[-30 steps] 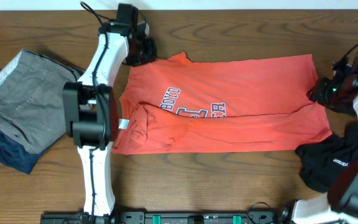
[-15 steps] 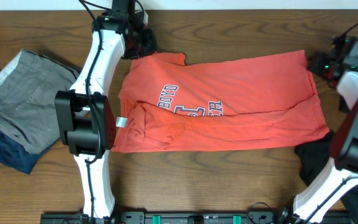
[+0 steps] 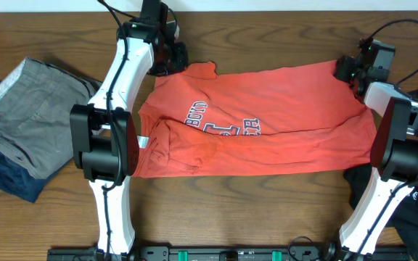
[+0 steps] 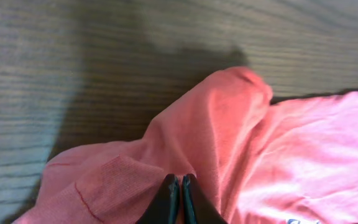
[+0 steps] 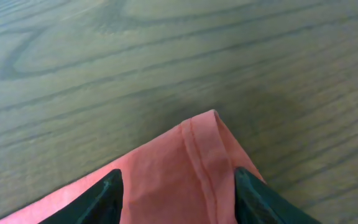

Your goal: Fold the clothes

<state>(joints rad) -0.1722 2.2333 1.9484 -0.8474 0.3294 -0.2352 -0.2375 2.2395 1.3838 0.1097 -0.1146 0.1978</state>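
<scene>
The clothes, a coral-red T-shirt (image 3: 281,109) with lettering, lie spread across the middle of the table, the lower left part folded over. My left gripper (image 3: 174,59) sits at the shirt's far left corner by the collar. In the left wrist view its fingertips (image 4: 181,180) are pressed together, pinching a raised ridge of red fabric (image 4: 229,112). My right gripper (image 3: 343,69) is at the shirt's far right corner. In the right wrist view it (image 5: 176,180) stands open, one finger on each side of the hemmed corner (image 5: 197,134), which lies flat on the wood.
Grey trousers (image 3: 27,116) lie on a navy garment (image 3: 6,177) at the left. A black garment (image 3: 383,192) is bunched at the right, near the shirt's lower right corner. The table's back edge runs just behind both grippers.
The right arm swung from the table's right edge up and left to the shirt's far right corner, jaws opening a little wider. The left gripper kept its pinch, and the shirt shifted slightly.
</scene>
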